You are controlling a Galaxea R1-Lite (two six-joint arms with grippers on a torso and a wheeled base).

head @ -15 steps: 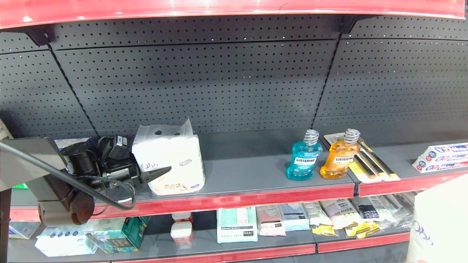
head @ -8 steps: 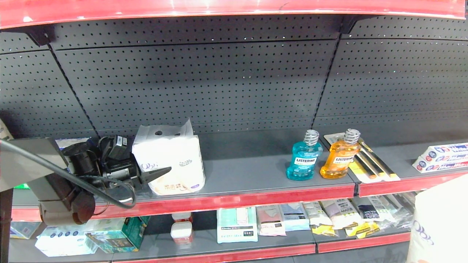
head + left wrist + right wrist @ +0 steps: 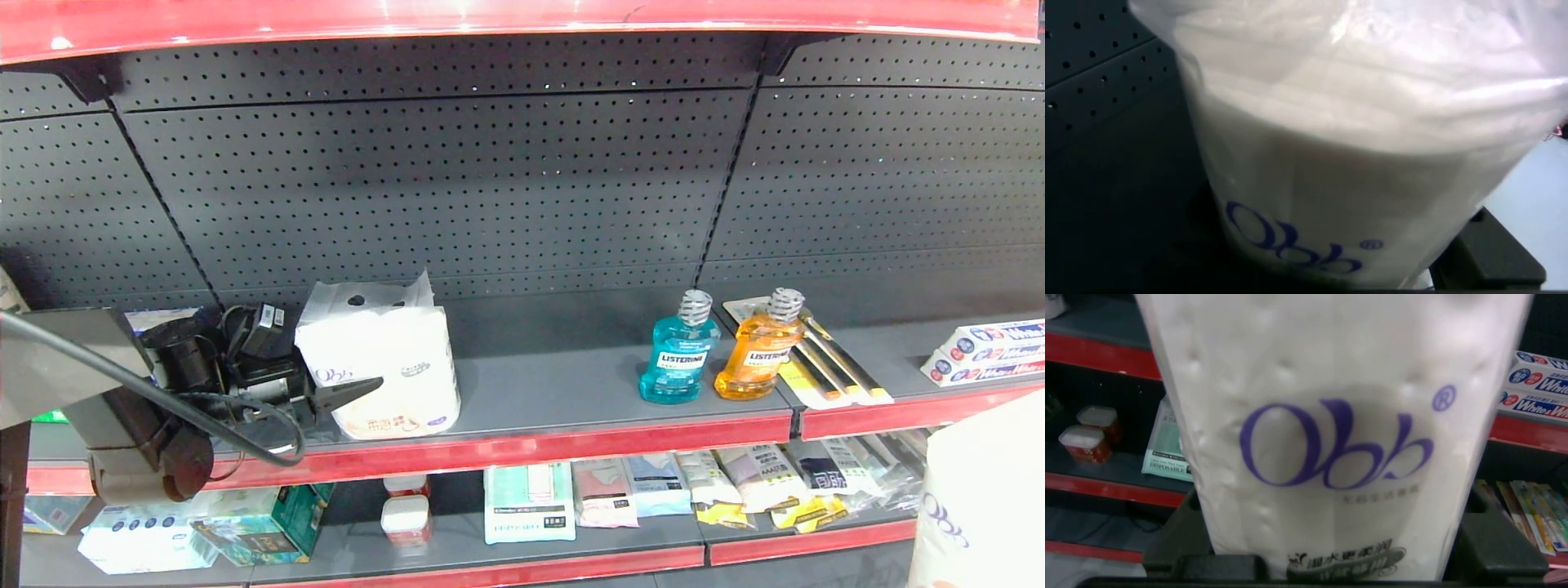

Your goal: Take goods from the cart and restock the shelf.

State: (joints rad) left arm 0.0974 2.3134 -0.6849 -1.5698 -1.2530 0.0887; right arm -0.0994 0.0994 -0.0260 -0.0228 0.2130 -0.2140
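Item 1: white tissue pack (image 3: pixel 392 359). Stands at left end of grey middle shelf (image 3: pixel 571 400), near front edge. Your left gripper (image 3: pixel 363 376) is clamped across it from left side.

Item 2: second tissue pack (image 3: pixel 980 506). Off shelf, low at your right. Your right gripper (image 3: pixel 1327 567) grips it, jaws closed on both sides.

Also on shelf, well to right: blue mouthwash bottle (image 3: pixel 679 353) and orange mouthwash bottle (image 3: pixel 758 349), upright, just beside each other. Toothpaste boxes (image 3: pixel 988 351) at far right.

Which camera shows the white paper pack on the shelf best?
The head view: the whole paper pack sits on the shelf. The left wrist view has its wrapper close up, edges cut off. The right tool grips a second pack.
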